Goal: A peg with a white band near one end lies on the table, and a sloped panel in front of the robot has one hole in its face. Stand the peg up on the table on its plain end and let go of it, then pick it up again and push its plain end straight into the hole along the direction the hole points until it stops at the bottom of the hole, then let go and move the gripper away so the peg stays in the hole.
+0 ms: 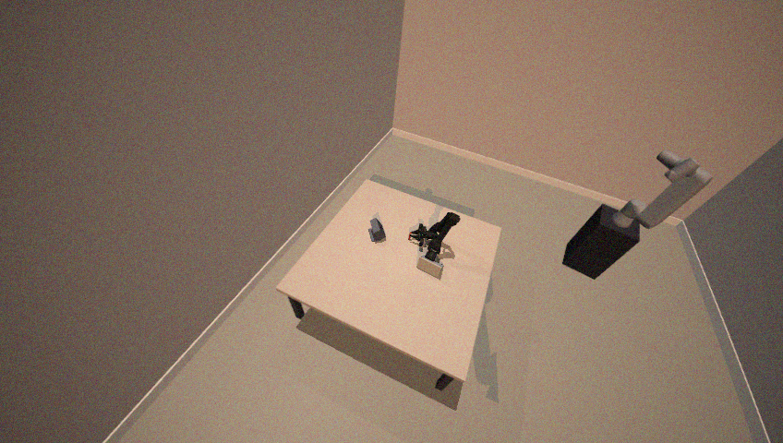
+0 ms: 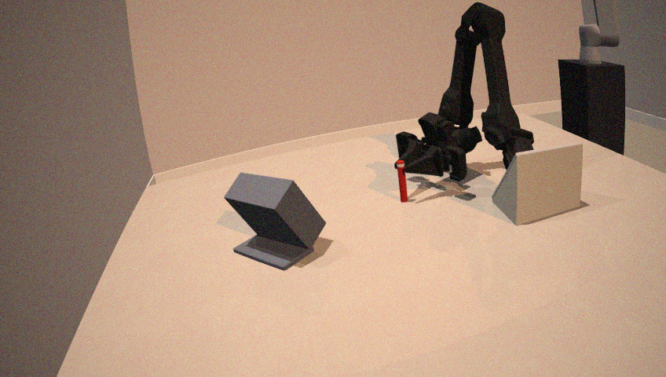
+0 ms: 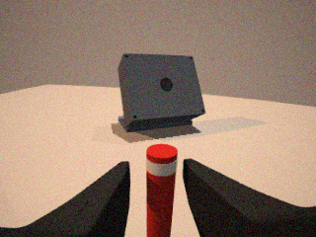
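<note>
The red peg (image 3: 160, 217) (image 2: 402, 185) stands upright on the table (image 2: 374, 303) (image 1: 384, 317) on its plain end, with the white band at the top. My gripper (image 3: 156, 169) (image 2: 405, 162) (image 1: 415, 234) is open around the peg's upper part, with a small gap showing on each side between finger and peg. The grey sloped panel (image 3: 148, 93) (image 2: 276, 205) (image 1: 377, 229) stands further ahead of the gripper. Its round hole (image 3: 166, 83) faces the wrist camera.
A beige wedge-shaped block (image 2: 542, 184) (image 1: 429, 267) stands at the arm's base. A dark pedestal (image 1: 601, 246) (image 2: 590, 100) with a grey arm stands on the floor beyond the table.
</note>
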`<state>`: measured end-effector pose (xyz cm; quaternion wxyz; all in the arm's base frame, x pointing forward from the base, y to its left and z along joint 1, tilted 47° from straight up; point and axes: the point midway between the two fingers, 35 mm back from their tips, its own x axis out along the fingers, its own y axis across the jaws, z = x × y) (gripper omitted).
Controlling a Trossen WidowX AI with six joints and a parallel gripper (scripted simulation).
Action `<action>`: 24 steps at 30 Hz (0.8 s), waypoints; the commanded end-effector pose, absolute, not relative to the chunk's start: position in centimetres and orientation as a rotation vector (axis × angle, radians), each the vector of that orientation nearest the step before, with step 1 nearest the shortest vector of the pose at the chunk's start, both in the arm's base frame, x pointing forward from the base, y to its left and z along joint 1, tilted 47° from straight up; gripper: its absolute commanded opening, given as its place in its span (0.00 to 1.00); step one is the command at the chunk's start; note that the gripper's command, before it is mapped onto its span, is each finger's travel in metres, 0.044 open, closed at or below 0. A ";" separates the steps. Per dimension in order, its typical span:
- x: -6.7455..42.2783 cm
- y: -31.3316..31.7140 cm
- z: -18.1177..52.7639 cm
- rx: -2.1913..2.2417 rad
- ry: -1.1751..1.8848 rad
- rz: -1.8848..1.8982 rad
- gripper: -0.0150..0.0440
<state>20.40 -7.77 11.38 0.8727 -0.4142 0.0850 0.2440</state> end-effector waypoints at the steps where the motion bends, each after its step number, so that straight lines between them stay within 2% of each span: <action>1: 20.4 -7.8 11.4 -0.865 0.178 0.510 0.47; 5: 20.4 -7.8 11.4 -0.865 0.178 0.510 0.47; 17: 20.4 -7.8 11.4 -0.865 0.178 0.510 1.00; 24: 20.4 -7.8 11.4 -0.865 0.178 0.510 1.00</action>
